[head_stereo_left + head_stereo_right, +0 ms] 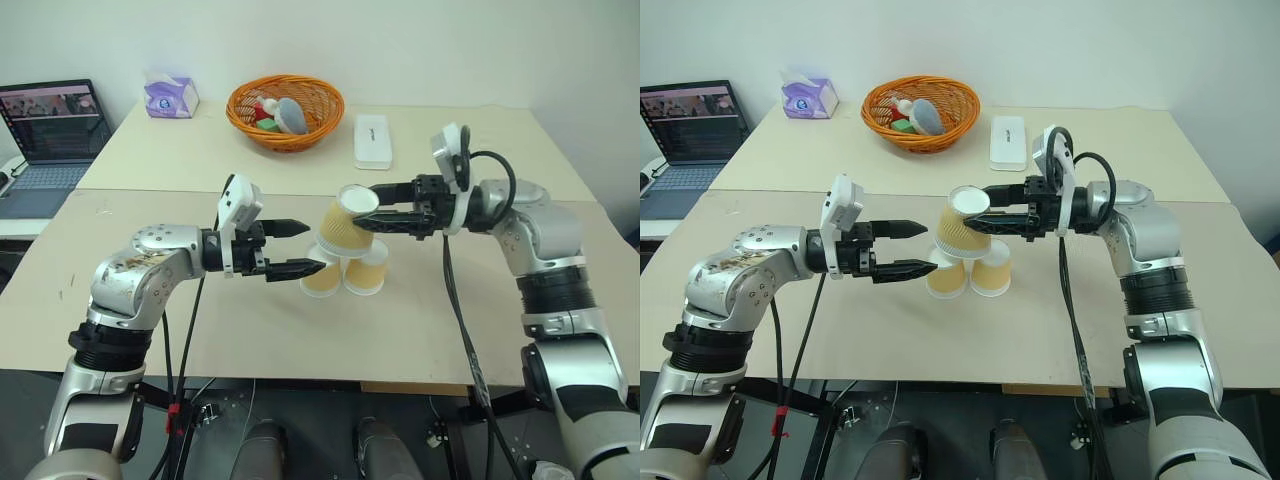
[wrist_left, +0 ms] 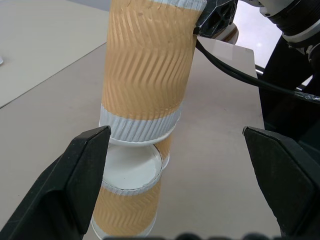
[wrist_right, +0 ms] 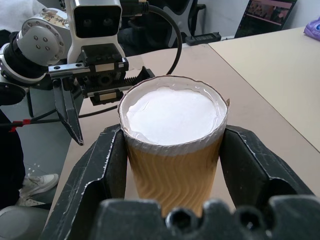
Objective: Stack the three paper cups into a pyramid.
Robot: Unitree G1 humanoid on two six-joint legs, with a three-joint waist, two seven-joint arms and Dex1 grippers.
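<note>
Two cups (image 1: 343,274) side by side on table (image 1: 300,340), third cup (image 1: 343,222) tilted above, basket (image 1: 285,110) behind

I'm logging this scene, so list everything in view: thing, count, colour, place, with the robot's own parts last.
paper cups: three, tan-orange with white rims; two upside down side by side at the near table's middle, the third tilted over them in the right gripper.
tables: two, beige; near one under the cups, far one behind.
basket: one, orange, far table, holding small items.
tissue pack: one, purple, far table's left.
white box: one, right of the basket.
laptop: one, dark, far left.
left gripper: one, black, open beside the cups.
right gripper: one, black, shut on the third cup.
</note>
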